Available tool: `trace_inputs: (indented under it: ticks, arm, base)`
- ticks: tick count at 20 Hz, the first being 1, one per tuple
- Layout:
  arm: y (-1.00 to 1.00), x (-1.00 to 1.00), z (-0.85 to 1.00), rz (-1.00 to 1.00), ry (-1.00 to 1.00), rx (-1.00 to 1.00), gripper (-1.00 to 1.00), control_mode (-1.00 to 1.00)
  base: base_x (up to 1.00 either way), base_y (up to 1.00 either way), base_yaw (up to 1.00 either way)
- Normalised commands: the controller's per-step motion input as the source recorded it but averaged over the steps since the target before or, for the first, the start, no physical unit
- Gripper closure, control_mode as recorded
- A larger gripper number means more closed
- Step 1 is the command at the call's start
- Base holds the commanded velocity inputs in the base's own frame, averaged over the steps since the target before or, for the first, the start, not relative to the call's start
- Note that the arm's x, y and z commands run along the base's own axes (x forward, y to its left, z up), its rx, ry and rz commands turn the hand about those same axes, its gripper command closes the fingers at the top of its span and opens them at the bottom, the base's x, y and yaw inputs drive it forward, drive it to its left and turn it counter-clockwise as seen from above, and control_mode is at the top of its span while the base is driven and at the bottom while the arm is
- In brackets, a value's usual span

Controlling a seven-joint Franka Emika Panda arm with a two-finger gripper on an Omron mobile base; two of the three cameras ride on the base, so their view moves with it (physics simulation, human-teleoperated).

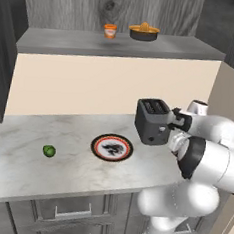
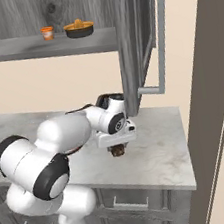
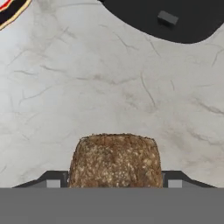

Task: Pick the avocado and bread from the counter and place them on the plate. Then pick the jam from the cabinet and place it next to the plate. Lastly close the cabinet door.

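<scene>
Gripper [image 3: 114, 183] low over the counter [image 3: 109, 78], fingers pinching the bread [image 3: 115, 159] on both sides; plate [image 1: 112, 147] lies left of the toaster [image 1: 153, 120]; avocado [image 1: 49, 150] further left.

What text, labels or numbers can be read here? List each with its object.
None can be read.
The jam has a pale band, with no lettering legible.
The plate carries a dark pattern, not words.
The toaster and bread bear no marks.

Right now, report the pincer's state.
Pincer: closed on the bread, one finger against each side of it, just above the counter.
</scene>
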Motion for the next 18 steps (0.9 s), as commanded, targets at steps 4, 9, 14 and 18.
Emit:
trace_inputs:
  ticks: [4, 9, 14, 18]
  arm:
    - [0.76, -0.42, 0.77, 0.00, 0.00, 0.00, 1.00, -1.00]
    - [0.78, -0.26, 0.58, 0.00, 0.02, 0.00, 1.00, -1.00]
    - [0.65, -0.13, 0.39, 0.00, 0.00, -0.01, 1.00, -1.00]
    - [0.59, 0.00, 0.23, 0.00, 0.00, -0.02, 1.00, -1.00]
  base:
    - [0.00, 0.00, 0.00]
    - [0.00, 0.00, 0.00]
    - [0.00, 0.00, 0.00]
    - [0.00, 0.00, 0.00]
